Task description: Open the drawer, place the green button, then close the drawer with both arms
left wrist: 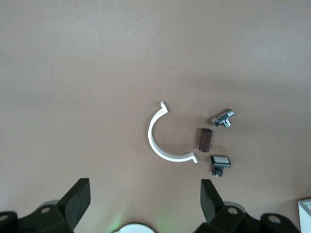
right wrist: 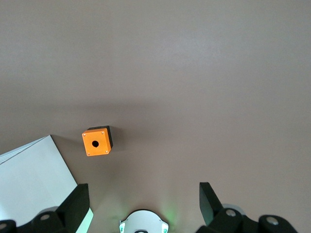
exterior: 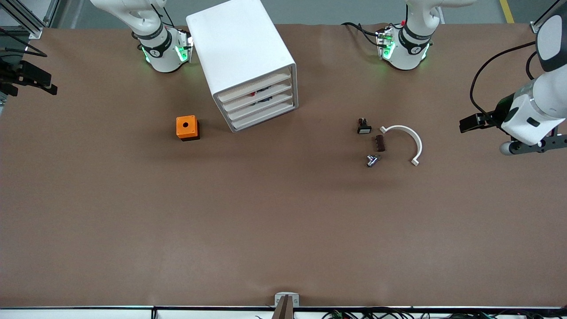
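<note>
The white cabinet stands between the arm bases, and its stacked drawers, including the lower drawer, are all shut. The tiny button lies on the table toward the left arm's end and looks silvery-bluish; it also shows in the left wrist view. My left gripper hangs open and empty high over the table at that end; its fingers stand wide apart in the left wrist view. My right gripper is open and empty, high over the right arm's end.
An orange box with a hole sits beside the cabinet and also shows in the right wrist view. A black switch with a white face, a brown piece and a white curved clip lie near the button.
</note>
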Tool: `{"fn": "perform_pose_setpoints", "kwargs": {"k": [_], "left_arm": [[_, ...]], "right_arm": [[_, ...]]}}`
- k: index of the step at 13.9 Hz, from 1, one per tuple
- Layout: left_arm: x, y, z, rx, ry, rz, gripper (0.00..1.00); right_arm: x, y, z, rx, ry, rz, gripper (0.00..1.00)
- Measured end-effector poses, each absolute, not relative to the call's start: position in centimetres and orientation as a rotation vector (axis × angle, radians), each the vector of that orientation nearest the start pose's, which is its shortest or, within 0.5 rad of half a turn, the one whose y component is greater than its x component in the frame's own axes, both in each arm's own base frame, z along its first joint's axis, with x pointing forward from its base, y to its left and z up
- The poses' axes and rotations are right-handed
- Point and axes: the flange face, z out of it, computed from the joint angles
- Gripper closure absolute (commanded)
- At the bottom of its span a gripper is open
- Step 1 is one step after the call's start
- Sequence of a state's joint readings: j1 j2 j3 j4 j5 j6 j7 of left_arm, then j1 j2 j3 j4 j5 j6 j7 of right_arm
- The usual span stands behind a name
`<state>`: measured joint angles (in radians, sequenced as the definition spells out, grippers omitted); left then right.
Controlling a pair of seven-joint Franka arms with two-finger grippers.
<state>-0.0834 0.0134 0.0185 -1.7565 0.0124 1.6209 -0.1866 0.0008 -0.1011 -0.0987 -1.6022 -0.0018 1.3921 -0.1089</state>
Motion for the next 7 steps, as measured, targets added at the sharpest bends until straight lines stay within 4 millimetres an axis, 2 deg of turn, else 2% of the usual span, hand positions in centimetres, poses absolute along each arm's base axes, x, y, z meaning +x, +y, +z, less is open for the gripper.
{"fn": "perform_pose_setpoints", "kwargs": {"k": [3,7], "left_arm": [[52.4,-2.8,52.4,-3.112,-0.198,0.130,0.00],[53.1,-1.4,56.0,-3.126,-0.240,-0.037,0.00]], "right_arm": [[50.0,-5.3,64.9,-3.119,-0.017,0.155,0.00],[50.1,-5.3,65.1,-3.121,-0.018,0.130,0.00]]}}
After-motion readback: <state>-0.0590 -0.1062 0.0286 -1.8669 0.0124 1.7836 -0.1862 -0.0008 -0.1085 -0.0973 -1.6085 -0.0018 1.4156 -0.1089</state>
